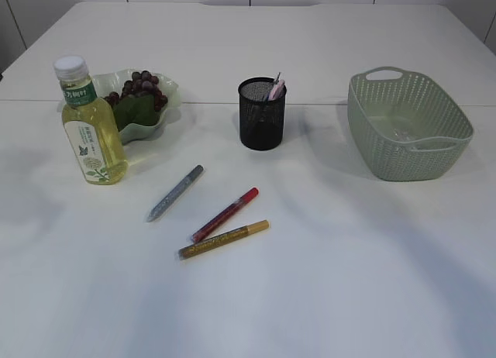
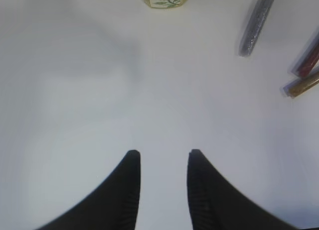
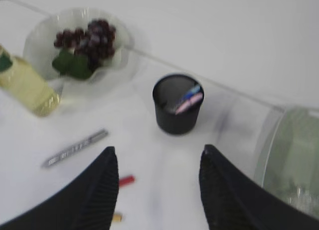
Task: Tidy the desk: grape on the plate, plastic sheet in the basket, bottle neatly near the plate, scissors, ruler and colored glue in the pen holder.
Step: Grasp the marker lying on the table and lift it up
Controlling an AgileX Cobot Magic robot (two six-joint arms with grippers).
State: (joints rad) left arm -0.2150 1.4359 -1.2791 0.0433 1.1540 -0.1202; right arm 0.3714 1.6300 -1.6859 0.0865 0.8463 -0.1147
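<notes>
My left end effector [image 2: 163, 163] hovers over bare worktop [image 2: 99, 90], jaws narrowly parted and empty — the silver glue pen [image 2: 257, 22], red glue pen [image 2: 309, 58] and gold glue pen [image 2: 301, 84] lie ahead to its right. My right end effector [image 3: 158, 163] stands wide, empty, the pen holder [image 3: 177, 104] just ahead.

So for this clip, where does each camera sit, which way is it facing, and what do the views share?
Exterior view: in front of the table, looking down at a slant over bottle, plate, pen holder, basket and three glue pens; only slivers of the grippers show at the top and left edges.
Left wrist view: low over bare table, left gripper open and empty, facing the bottle's base.
Right wrist view: higher, right gripper open, facing the pen holder and grapes.
Shared: all three see the silver glue pen.
</notes>
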